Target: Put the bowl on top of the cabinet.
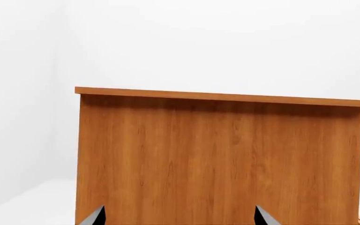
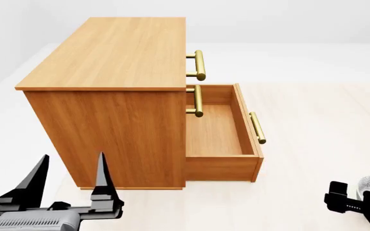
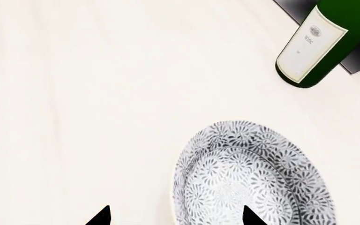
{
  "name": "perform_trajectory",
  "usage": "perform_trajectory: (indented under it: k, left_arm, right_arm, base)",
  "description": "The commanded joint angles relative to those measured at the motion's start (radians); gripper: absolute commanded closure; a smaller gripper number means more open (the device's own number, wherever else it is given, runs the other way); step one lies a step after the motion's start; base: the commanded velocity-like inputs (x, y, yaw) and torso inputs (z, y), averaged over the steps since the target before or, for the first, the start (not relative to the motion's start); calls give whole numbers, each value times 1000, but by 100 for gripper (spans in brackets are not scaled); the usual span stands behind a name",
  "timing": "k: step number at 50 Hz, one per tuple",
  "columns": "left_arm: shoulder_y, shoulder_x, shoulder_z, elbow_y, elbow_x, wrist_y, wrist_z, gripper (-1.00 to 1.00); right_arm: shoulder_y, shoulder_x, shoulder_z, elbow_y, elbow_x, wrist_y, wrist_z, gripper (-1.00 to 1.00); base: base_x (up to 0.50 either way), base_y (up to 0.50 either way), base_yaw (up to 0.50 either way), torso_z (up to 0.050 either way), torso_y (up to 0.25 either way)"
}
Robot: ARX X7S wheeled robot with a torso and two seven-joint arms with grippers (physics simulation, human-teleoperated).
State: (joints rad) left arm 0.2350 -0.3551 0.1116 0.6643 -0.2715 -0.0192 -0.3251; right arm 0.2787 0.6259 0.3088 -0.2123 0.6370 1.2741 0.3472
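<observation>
1. Black tips of the right pincer (image 3: 170, 216) stand apart in the right wrist view, with nothing between them but pale floor (image 3: 73, 93) and part of the bowl; one tip overlaps the bowl's near edge in the picture, though whether it touches cannot be told.
2. The bowl (image 3: 252, 176) lies on the floor just past those tips, upright, its speckled pattern showing inside and out.
3. Farther off stands a green bottle (image 3: 311, 47) with a white label, next to a black base (image 3: 355, 56) at the picture's corner; bowl and bottle are apart.
4. In the head view the right pincer (image 2: 347, 201) shows only partly at the lower right edge, and a patterned bit of the bowl (image 2: 367, 184) peeks out beside it.
5. The left pincer (image 2: 69, 180) is spread wide and holds nothing, its two black fingers (image 2: 101, 175) pointing up in front of the cabinet's plain side.
6. In the left wrist view the left pincer (image 1: 178, 216) shows only its tips, again apart, facing the cabinet (image 1: 221, 159) side panel below the top's edge.
7. The cabinet (image 2: 108, 106) is orange-brown wood with a flat top and brass handles (image 2: 199, 65); its bottom drawer (image 2: 220, 139) is pulled out.
8. The bowl is on the floor well to the right of the cabinet, not on its top.
</observation>
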Motion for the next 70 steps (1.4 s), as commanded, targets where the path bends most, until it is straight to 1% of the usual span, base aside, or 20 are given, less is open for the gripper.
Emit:
perform_trajectory:
  k: [1,30,44,70]
  left_arm:
    - [3,-4,2,1,-1,4,-3,-100]
    - [-2,-13,8,0,-6,3,-12,-100]
    - [-3,-17,11,4,-11,1,-17,-100]
    - [-5,-24,19,1,-12,3,-23,-100]
  right_arm:
    - [-3,2,-4,18,-6,-9,3,-100]
    - [13,-2,-42,71,-20,-37,0,-100]
    - [31,-5,-73,145,-41,-82,-17,-100]
    - [41,-6,-96,212,-62,-122,-24,-100]
  base:
    - [0,0,0,0,0]
    - [0,0,0,0,0]
    - [0,0,0,0,0]
    - [0,0,0,0,0]
